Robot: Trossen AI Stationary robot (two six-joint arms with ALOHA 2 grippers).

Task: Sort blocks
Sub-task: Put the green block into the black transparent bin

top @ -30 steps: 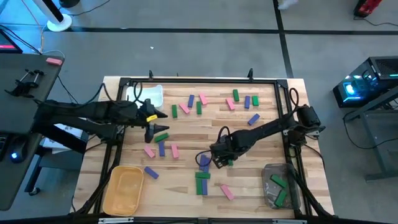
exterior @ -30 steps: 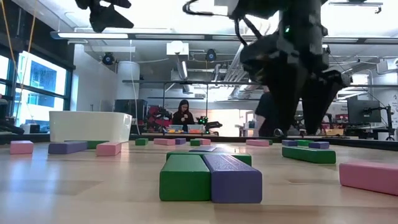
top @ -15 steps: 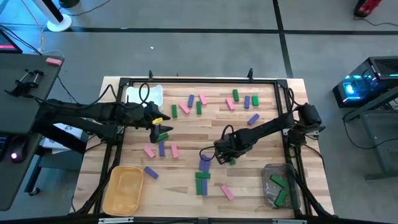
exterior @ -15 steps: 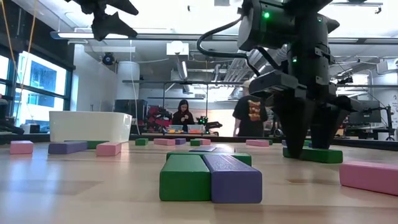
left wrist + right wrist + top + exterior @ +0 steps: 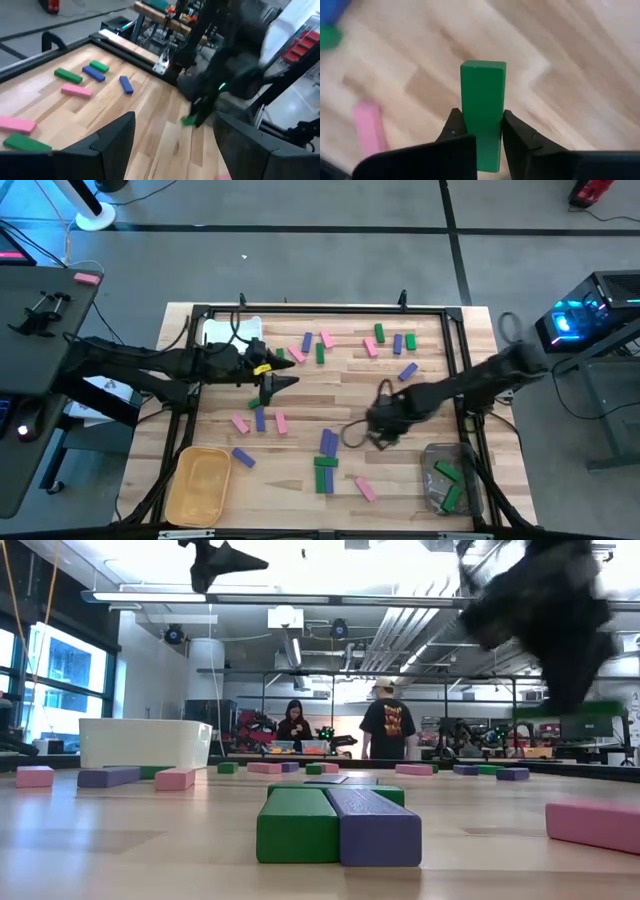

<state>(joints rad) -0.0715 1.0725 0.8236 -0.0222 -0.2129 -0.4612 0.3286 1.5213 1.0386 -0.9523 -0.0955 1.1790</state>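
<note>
Blocks lie scattered over the wooden counter (image 5: 300,480); nearest the low camera, a green block (image 5: 297,825) touches a blue-purple block (image 5: 378,827) side by side. Beyond that pair, the right pincer (image 5: 479,131) is clenched across the narrow sides of a lifted green bar (image 5: 482,107). It looks light, rigid and smooth-faced, so that mid-length pinch suits. Farther off, the left pincer (image 5: 283,383) hangs spread, holding nothing.

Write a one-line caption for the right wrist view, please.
Right gripper shut on a green block, lifted above the wooden table.
</note>
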